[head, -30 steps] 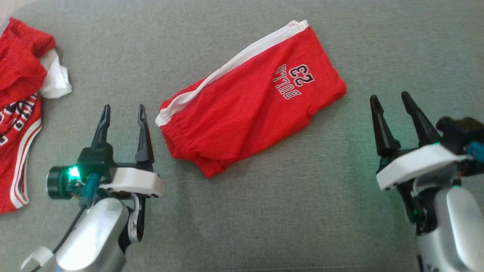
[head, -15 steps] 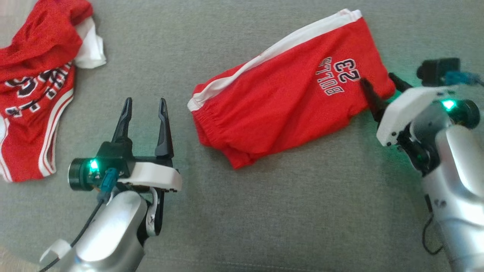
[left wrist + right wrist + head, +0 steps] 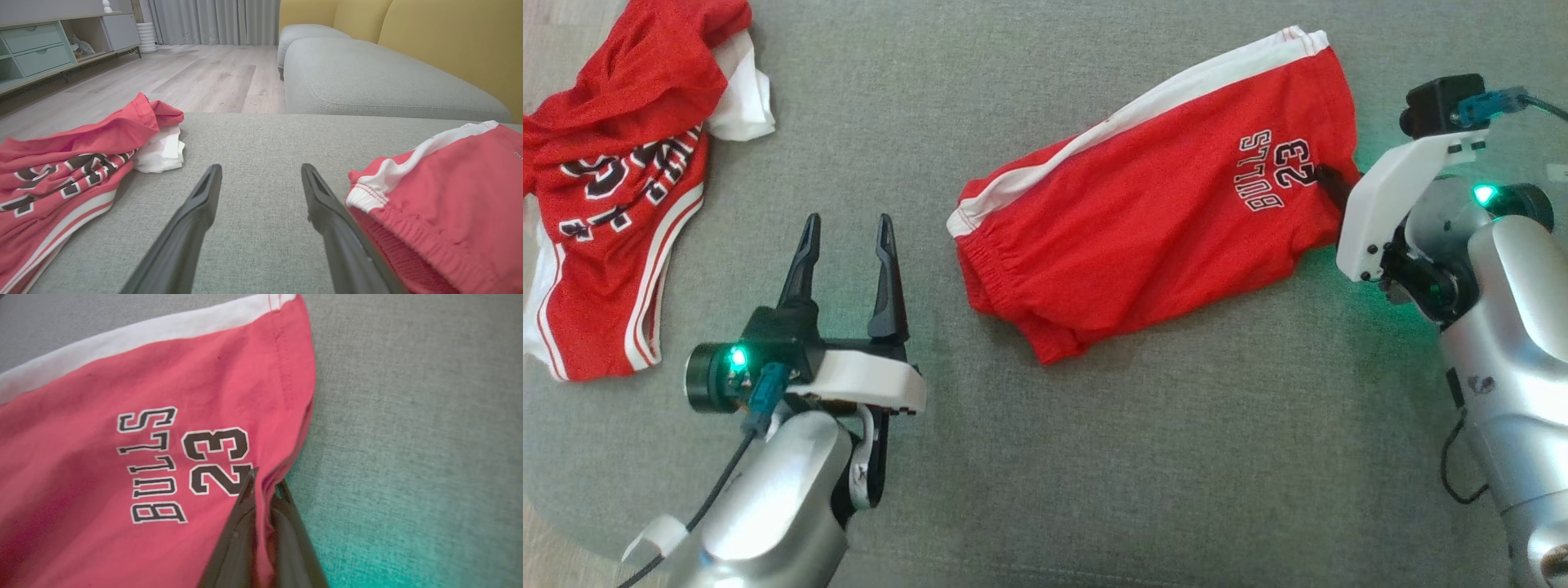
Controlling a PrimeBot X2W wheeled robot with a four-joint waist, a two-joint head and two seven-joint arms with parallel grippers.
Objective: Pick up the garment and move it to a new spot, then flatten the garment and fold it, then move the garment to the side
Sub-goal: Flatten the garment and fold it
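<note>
My right wrist view: right end effector (image 3: 266, 477) clamped on shorts (image 3: 143, 375) hem; head view adds left end effector (image 3: 847, 224), spread, empty.

Red shorts (image 3: 1143, 237): black block letters with a white outline spell BULLS (image 3: 149, 465). The number 23 (image 3: 216, 461) sits just beside the word, in the same black with white outline. Both are printed on the red cloth near the leg hem. Head view: word and number read sideways and tilted. Right wrist view: the word runs up the picture, letters lying on their side, number alongside. Red jersey (image 3: 613, 204) at the left: large black, white-edged letters across crumpled folds, broken by creases, not readable
</note>
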